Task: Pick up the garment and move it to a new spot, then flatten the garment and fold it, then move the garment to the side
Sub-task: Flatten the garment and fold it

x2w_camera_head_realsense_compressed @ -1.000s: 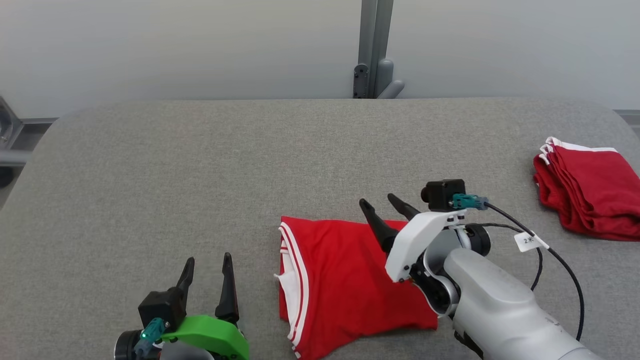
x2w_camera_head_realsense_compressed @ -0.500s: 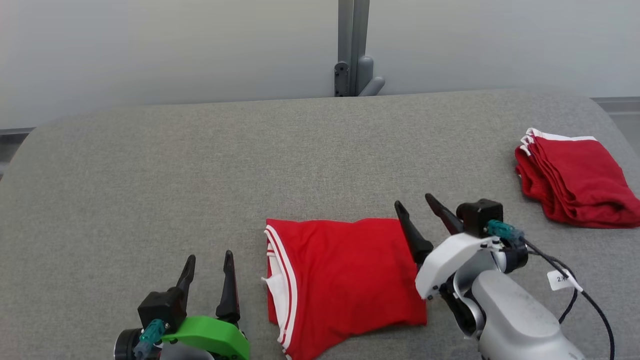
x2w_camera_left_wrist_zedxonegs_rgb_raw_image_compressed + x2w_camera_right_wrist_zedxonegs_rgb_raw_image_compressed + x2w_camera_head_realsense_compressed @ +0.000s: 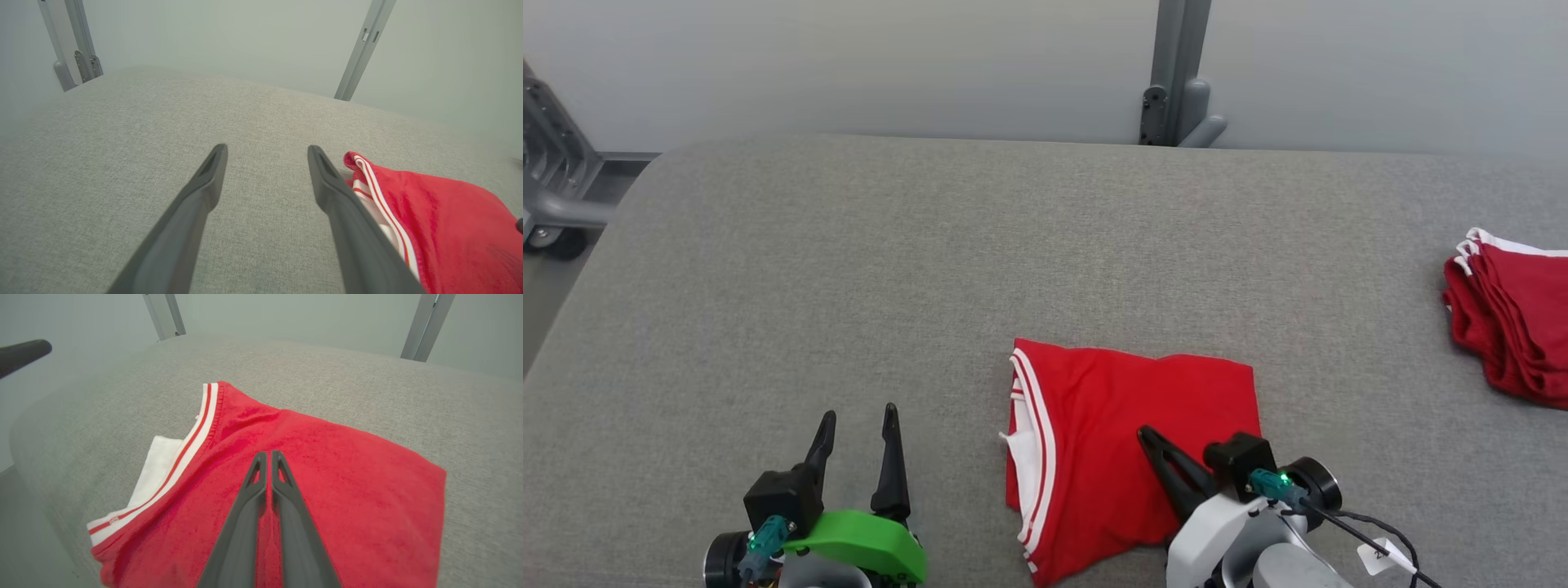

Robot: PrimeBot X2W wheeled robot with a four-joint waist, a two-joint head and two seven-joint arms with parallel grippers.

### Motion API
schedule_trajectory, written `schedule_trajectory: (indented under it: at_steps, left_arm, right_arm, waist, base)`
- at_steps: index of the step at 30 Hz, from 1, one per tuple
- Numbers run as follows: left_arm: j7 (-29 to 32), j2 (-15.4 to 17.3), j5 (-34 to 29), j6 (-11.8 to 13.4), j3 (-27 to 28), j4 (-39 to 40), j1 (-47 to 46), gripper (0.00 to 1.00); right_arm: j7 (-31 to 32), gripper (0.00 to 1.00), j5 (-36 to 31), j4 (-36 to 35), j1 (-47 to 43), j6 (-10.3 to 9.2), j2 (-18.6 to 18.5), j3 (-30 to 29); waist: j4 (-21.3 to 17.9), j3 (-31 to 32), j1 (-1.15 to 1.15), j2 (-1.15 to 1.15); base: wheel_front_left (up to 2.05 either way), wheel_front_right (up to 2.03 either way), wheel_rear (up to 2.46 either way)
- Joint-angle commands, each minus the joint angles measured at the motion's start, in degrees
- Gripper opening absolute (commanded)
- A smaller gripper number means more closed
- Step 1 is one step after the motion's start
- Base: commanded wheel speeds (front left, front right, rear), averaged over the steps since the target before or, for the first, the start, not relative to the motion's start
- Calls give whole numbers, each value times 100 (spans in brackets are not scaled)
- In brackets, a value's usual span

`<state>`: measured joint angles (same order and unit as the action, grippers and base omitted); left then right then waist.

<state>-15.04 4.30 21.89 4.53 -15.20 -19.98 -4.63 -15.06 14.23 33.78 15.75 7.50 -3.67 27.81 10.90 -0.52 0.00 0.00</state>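
Lower centre of the head view: garment lies folded to a rough square on the table, striped edge at the left.

Change: a second ago the right gripper had its fingers spread at the garment's upper right corner. Now they're drawn together over its lower right part, with no cloth visible between the tips (can't tell if they touch the fabric). The camera swung too, so the garment's apparent shift isn't real.

My read is that the fold is done and moving it aside is next.

Left gripper sits at lower left, fingers wide apart and empty, beside the garment.

Materials: soft red jersey with slight ripples, white-and-red striped trim, white inner layer peeking out. The table is grey woven fabric with rounded corners. A stack of similar red garments sits at the right edge.
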Motion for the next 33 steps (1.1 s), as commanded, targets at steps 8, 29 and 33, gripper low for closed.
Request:
schedule_trajectory:
  at_steps: [8,29,33]
  left_arm:
    - [-12,4,-28,-34,-7,0,-151,100]
    - [-12,-29,-80,-71,18,-61,-102,100]
    - [-12,-12,-91,-48,60,-32,-41,100]
  right_arm:
    - [-17,0,141,805,235,-4,62,615]
    - [-16,0,1361,1782,1371,-4,69,1876]
    - [-17,0,1303,1493,1455,-4,66,1437]
  waist:
    - [752,-232,0,0]
    - [1290,-262,0,0]
    - [1116,-224,0,0]
  base:
    - [0,0,0]
    - [0,0,0]
    - [0,0,0]
